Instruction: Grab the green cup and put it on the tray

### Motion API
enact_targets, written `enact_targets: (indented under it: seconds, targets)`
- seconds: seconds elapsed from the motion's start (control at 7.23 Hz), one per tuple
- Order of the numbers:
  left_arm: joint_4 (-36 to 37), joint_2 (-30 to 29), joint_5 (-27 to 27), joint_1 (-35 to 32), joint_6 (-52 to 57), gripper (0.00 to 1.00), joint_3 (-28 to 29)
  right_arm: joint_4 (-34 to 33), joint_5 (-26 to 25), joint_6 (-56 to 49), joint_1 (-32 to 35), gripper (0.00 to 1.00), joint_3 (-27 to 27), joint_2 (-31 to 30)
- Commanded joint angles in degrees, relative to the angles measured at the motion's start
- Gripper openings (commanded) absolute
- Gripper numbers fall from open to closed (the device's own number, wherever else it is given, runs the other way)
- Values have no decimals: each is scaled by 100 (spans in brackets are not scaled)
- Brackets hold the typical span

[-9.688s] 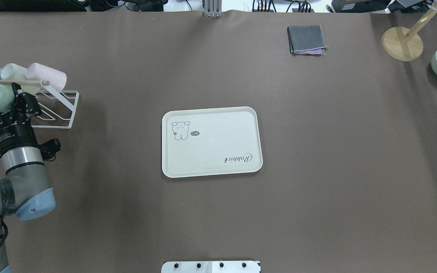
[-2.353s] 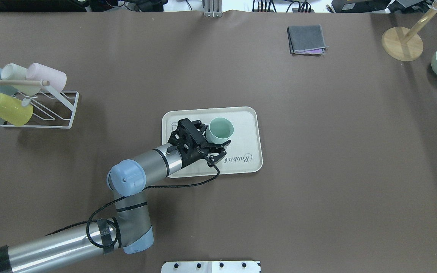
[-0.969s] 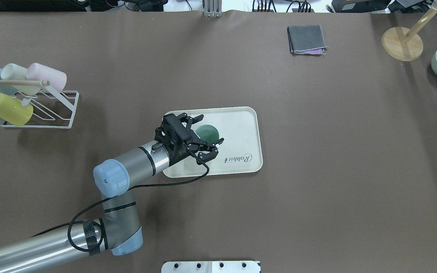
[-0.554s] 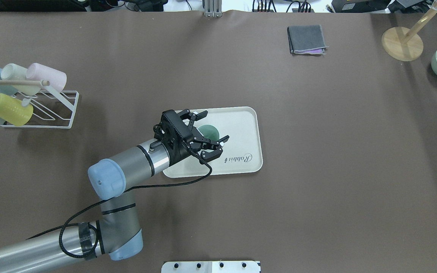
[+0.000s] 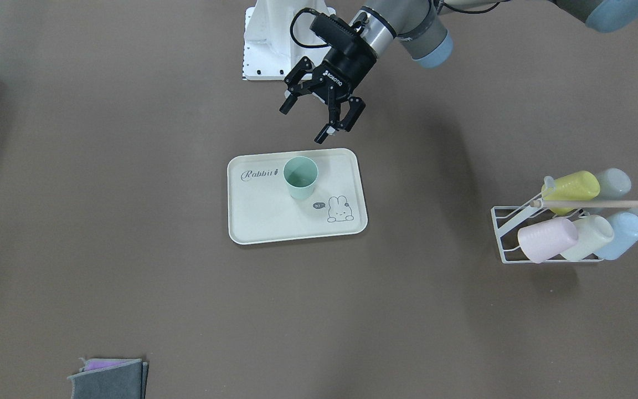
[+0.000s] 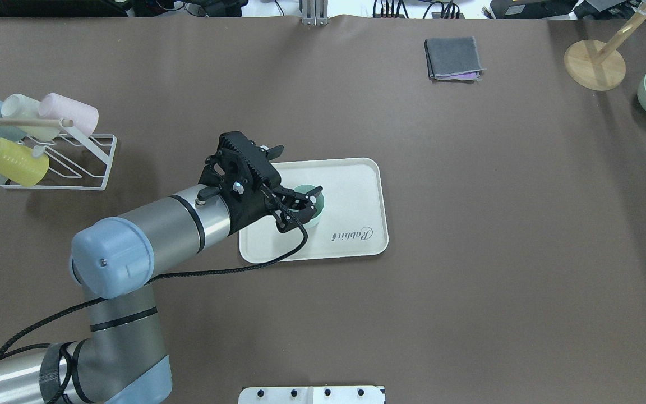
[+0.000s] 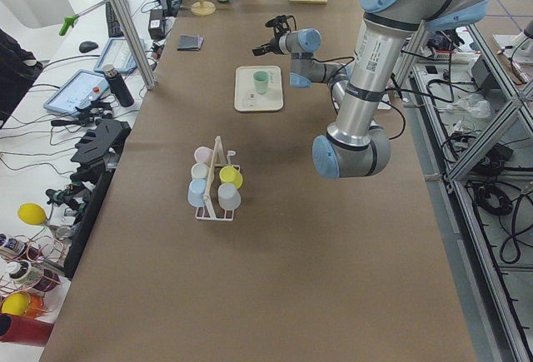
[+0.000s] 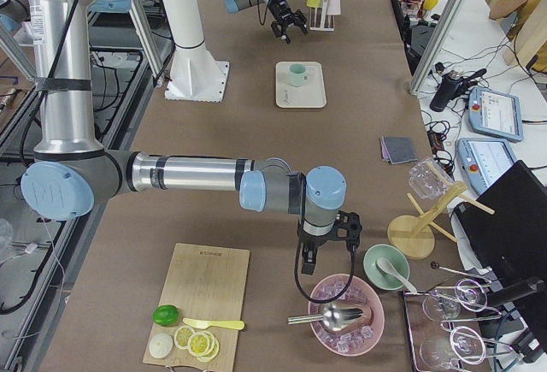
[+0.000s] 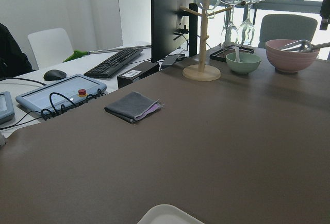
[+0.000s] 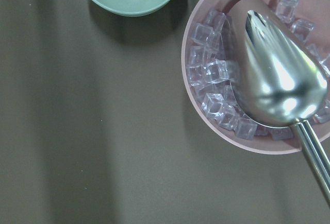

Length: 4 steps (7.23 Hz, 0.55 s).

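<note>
Logging, A: what is noted at the fingers?
B: Fingers of the left gripper are spread wide and nothing is held between them. The gripper is raised above the table near the robot-side edge of the tray, apart from the green cup.
A: And the cup?
B: It is seen upright, mouth up, on the tray floor between the "Rabbit" script and the bunny drawing. Pick and place are judged done. At most, parking the arm is left.
A: Right side?
B: The right gripper is hung over a pink bowl of ice with a metal scoop in it, and a green bowl stands beside. Its fingers are wide open.
A: Surroundings, obstructions?
B: A white wire cup rack carrying pastel cups is well apart on the robot's left. A folded grey cloth lies well apart toward the robot's right. Nothing is judged to obstruct a retreat.
</note>
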Motion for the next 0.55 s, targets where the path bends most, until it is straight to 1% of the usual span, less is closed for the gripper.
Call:
enact_targets:
  seconds: [0.0, 0.28, 0.42]
  targets:
    - [1679, -67, -429, -387, -80, 98, -237, 0, 0, 0, -9, 100, -3, 0]
    - [2798, -337, -1055, -651, -80, 98, -185, 0, -9, 0, -9, 100, -3, 0]
    - [3220, -531, -1562, -740, -89, 98, -167, 0, -9, 0, -9, 100, -3, 0]
